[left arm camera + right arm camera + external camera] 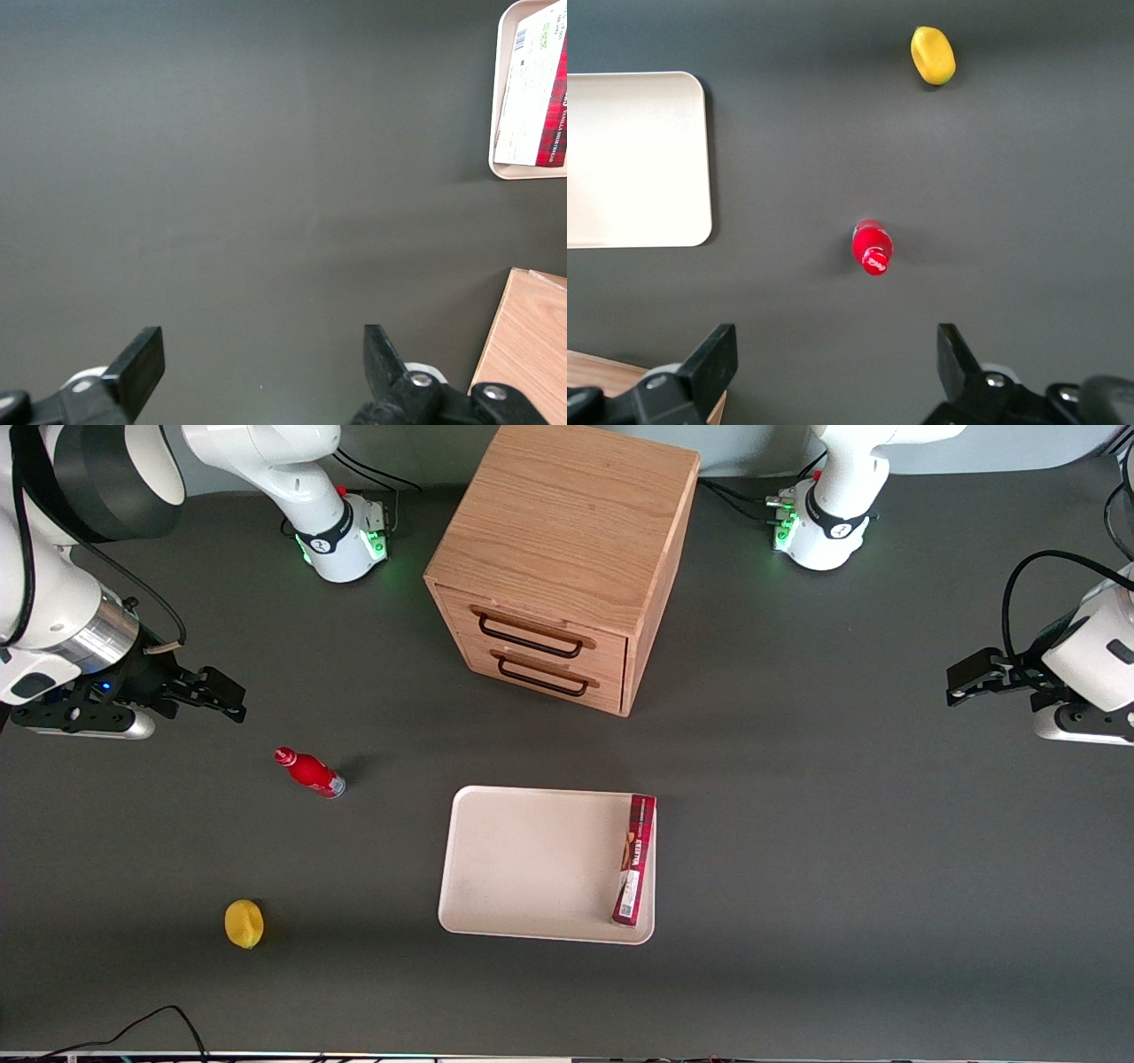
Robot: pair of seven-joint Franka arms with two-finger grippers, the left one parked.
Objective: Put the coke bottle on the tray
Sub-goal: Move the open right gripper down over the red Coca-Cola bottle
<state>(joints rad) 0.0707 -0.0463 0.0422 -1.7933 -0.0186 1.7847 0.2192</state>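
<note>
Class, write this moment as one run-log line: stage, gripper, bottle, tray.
stage: pre-grasp | gripper: open, above table, apart from bottle | coke bottle: upright on table, off tray | tray: holds red box along one edge

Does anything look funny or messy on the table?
Nothing is spilled or broken. The coke bottle stands upright on the table, off the tray. The gripper hovers open above the table.
</note>
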